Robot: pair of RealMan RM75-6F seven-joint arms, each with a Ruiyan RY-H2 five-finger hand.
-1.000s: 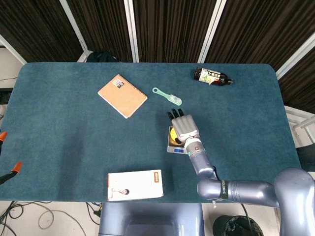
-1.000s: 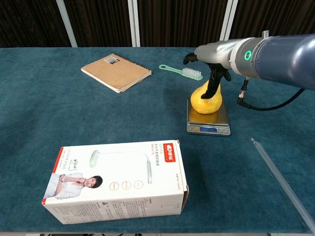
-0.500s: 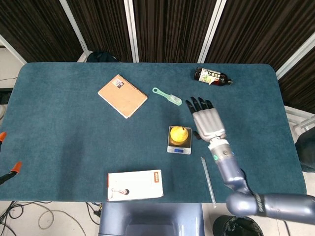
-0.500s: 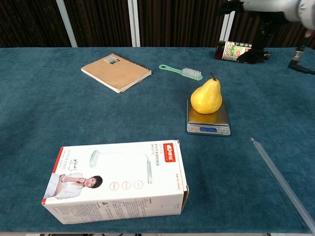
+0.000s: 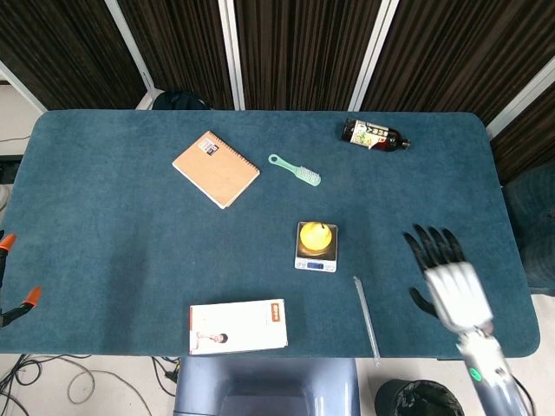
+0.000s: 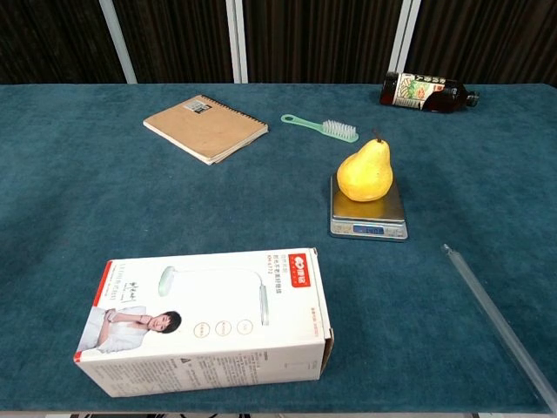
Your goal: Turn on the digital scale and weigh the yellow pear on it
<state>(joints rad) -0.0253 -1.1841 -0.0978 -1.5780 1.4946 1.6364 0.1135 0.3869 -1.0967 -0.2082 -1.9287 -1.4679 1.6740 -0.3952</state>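
Dark slatted panels behind, teal felt table below. Yellow pear upright on the digital scale, display lit blue, digits too small to read. Right hand now well apart from the scale, near the table's right edge, fingers spread, holding nothing; half a second ago already clear of the pear, a second ago over it. Left hand partly seen at the left edge. Weighing looks done, judging by the release and retreat. Further out: green brush, spiral notebook, clear rod, dark bottle with unreadable label, lamp box with a red logo, print too fine to read.
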